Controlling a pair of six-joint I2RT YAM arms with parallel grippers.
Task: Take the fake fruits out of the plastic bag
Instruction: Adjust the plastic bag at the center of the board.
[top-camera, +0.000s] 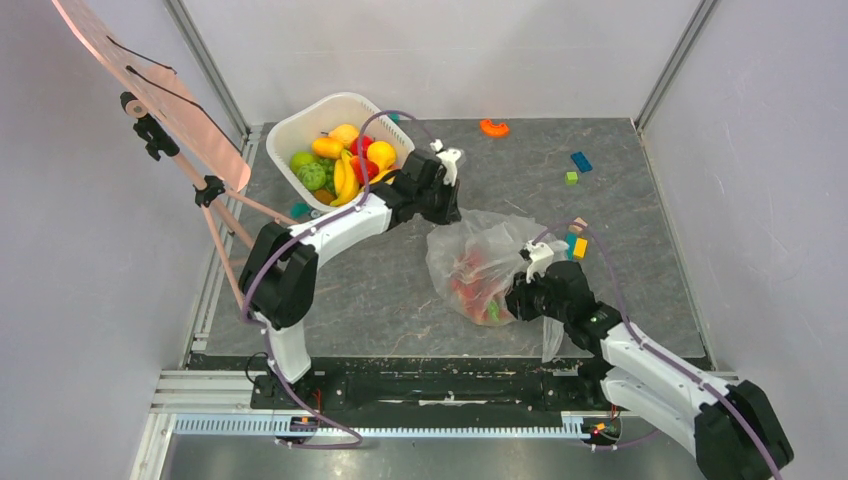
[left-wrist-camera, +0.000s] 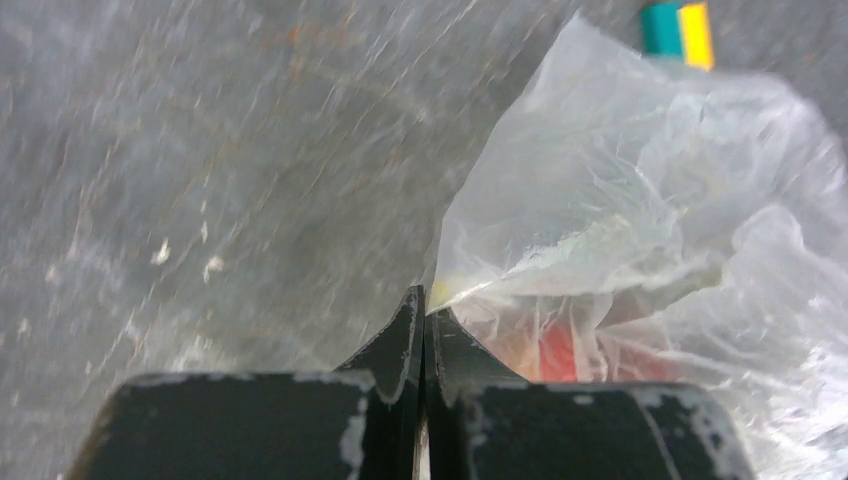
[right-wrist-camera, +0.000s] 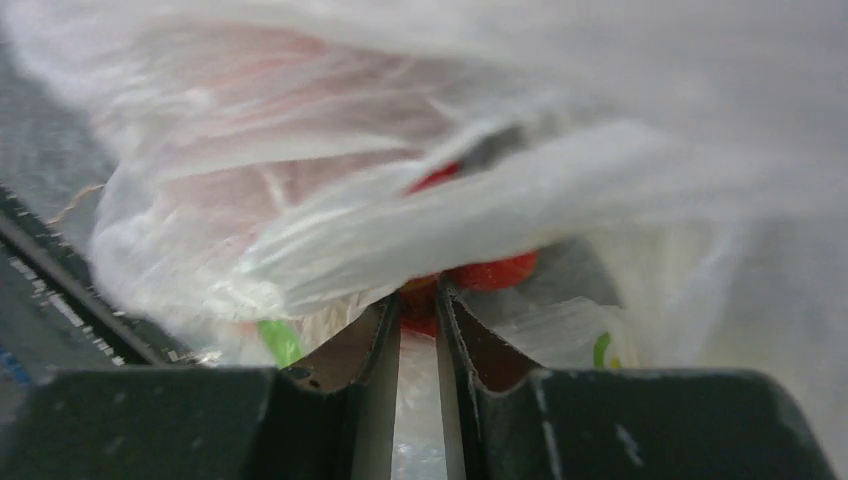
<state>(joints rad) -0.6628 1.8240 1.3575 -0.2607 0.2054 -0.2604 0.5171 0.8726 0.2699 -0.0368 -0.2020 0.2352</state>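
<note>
Left gripper (top-camera: 452, 212), seen from above, is clamped on the far upper edge of the plastic bag (top-camera: 485, 245). The bag lies crumpled near the middle of the table (top-camera: 380, 290), to the right of the white tub (top-camera: 300, 120). The fake fruits (top-camera: 478, 290) show as a red and pink heap in the bag's near half, under the film. The right gripper (top-camera: 518, 300) is pressed in at the bag's near right edge against that heap, and a strip of film trails down beside its arm. In the left wrist view the jaws are tight together with no gap, pinching a corner of the bag (left-wrist-camera: 620, 200) at their tips (left-wrist-camera: 422, 305); a blurred red fruit (left-wrist-camera: 555, 350) shows through the plastic just behind, and a teal and yellow block (left-wrist-camera: 678, 32) lies beyond the bag. In the right wrist view the jaws stand a narrow slit apart (right-wrist-camera: 420, 295), a red fruit (right-wrist-camera: 495, 270) just beyond the tips, with folds of the bag (right-wrist-camera: 400, 220) draped over it; whether film is caught in the grip cannot be told
</note>
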